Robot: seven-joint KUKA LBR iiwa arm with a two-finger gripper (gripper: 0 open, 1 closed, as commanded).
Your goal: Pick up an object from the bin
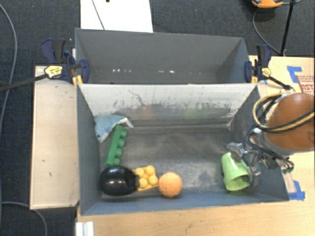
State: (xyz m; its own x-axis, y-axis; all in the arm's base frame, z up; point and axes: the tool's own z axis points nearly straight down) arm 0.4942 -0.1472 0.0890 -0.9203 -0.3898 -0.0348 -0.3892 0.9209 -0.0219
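The wrist wears a rounded orange cover (295, 124), black-and-yellow cables (261, 113) and a grey metal pincer (247, 162).

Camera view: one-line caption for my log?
Gripper at a tipped green cup on the bin's right; orange ball lies left.

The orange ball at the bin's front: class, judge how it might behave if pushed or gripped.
The orange ball looks round, so a push would probably send it rolling. Its curved sides may slip out of a pinch.

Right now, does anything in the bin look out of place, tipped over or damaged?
The green cup at the right end of the bin lies tipped on its side, right by the tool. Nothing else stands out: no spill, no visible damage.
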